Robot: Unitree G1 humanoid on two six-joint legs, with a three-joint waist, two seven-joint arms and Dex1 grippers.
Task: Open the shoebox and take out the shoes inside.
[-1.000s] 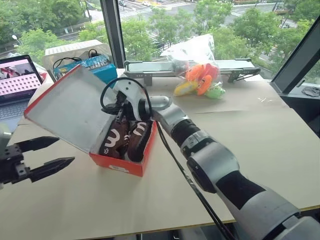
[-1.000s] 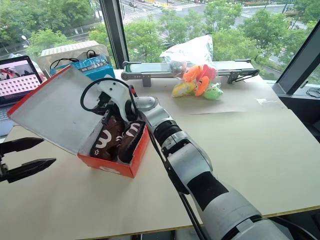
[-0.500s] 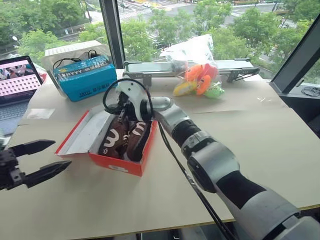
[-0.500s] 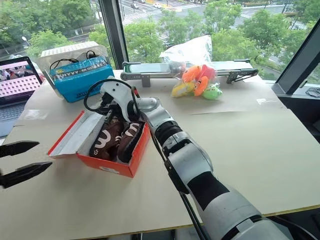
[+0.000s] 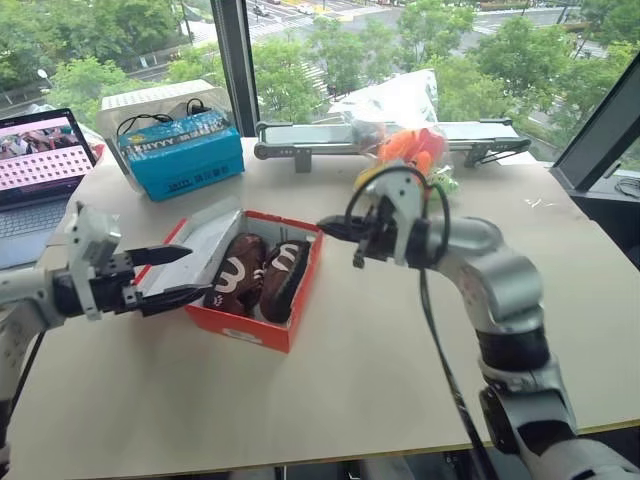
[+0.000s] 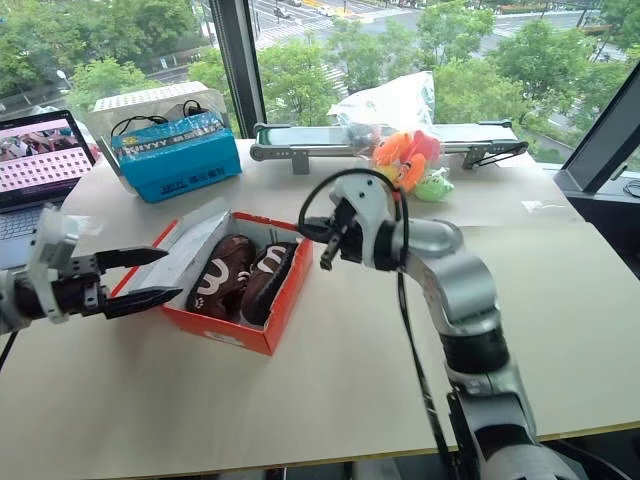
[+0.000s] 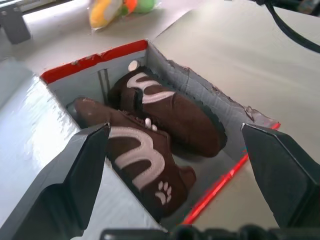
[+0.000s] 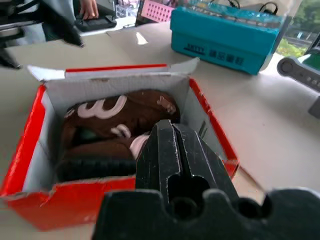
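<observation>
An opened shoebox sits on the table, its lid folded flat to the robot's left, with the pair of shoes lying side by side inside, untouched. Their long axes run from the box's near front wall toward its far end, slanting slightly to the right. The left claw hovers over the lid at the box's left edge, empty, fingers spread and pointing right toward the nearer shoe, so that its fingers lie across that shoe's length rather than along it. The right claw hangs just beyond the box's far right corner, fingers pressed together on nothing, pointing left over the rim. By these views the left claw looks the better placed: already wide, and just beside the left-hand shoe. To lift that shoe it would likely need to travel a little further right and dip below the rim.
</observation>
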